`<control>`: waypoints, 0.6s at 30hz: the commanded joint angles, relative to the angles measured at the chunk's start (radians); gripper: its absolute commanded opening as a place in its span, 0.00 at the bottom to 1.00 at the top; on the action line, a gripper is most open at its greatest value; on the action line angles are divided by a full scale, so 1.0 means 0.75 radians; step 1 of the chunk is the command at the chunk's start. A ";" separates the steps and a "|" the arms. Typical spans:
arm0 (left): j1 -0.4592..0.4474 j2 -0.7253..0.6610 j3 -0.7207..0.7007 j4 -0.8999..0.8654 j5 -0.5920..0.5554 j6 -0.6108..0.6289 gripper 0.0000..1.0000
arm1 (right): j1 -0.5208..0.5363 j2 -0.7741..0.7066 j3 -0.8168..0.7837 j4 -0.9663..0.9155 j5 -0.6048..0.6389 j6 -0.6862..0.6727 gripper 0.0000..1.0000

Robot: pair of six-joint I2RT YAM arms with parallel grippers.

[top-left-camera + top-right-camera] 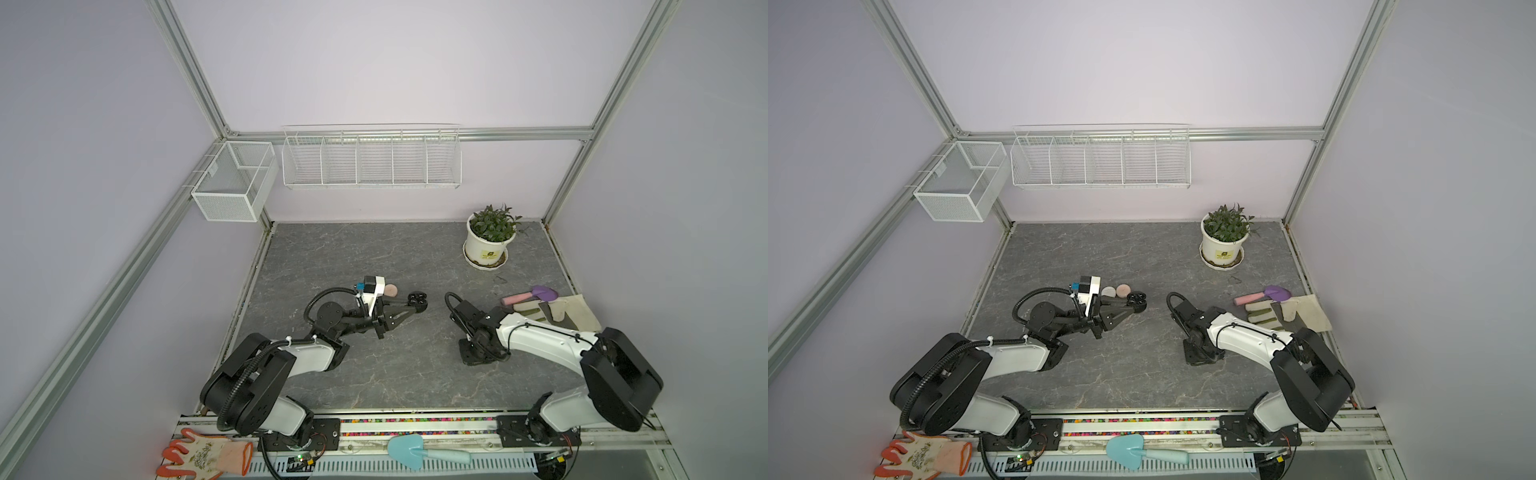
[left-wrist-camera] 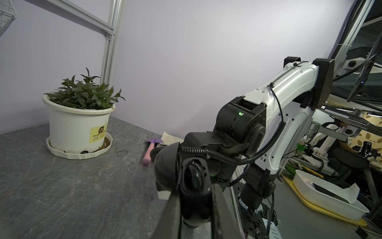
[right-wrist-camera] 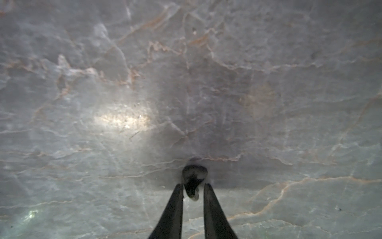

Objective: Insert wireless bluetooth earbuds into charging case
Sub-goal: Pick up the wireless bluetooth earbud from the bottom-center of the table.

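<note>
Fingertips of the right gripper (image 3: 193, 186) are hidden under its wrist in both top views. Only the right wrist view shows them, narrowly apart on either side of a blurred earbud (image 3: 194, 172) lying on the table (image 3: 103, 82), right of centre; whether they touch it is unclear. The left gripper (image 1: 415, 304) pinches the open black case (image 2: 194, 182) mid-table. A grey case (image 1: 1108, 291) beside the pink case (image 1: 1123, 289) shows in a top view alone.

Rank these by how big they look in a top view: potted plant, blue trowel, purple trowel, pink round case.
1. potted plant
2. blue trowel, though it lies nearer the camera, so its lead over the next is unsure
3. purple trowel
4. pink round case
</note>
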 commanded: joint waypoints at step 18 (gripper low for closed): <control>0.004 0.000 -0.021 0.050 -0.008 -0.009 0.00 | 0.017 0.018 -0.056 0.029 0.027 0.051 0.14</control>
